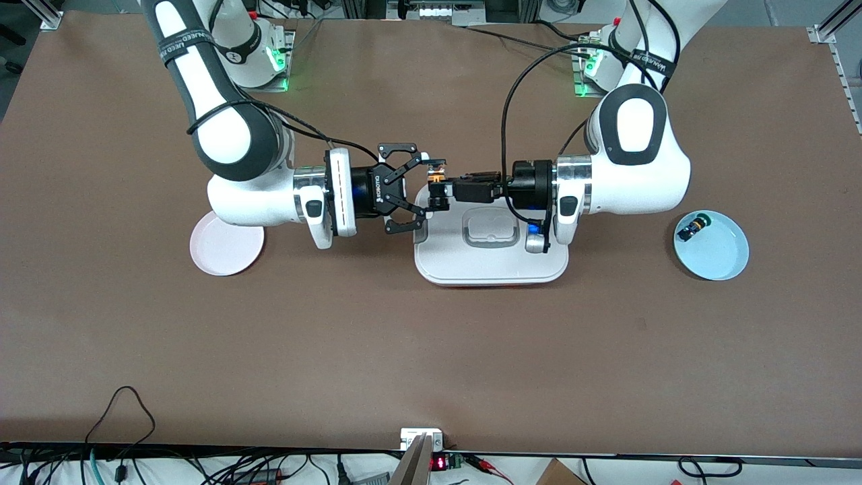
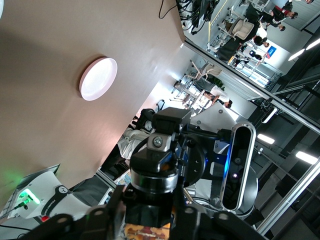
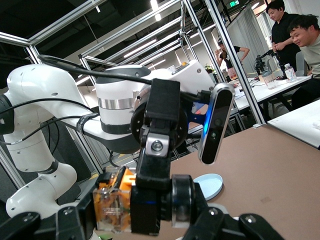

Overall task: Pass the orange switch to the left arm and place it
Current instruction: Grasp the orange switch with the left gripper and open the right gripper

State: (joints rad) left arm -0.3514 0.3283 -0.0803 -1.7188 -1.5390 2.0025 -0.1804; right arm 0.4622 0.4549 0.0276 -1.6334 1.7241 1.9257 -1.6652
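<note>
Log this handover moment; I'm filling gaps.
phase: handover | orange switch: above box | left gripper: shut on it | right gripper: shut on it

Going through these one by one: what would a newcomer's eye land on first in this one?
The two arms meeting mid-air over the white box: the left gripper and right gripper both have their jaws closed on the tiny orange switch, a handover in progress. After that, two round plates: a pink plate toward the right arm's end, and a pale blue plate toward the left arm's end holding a small blue part.
</note>
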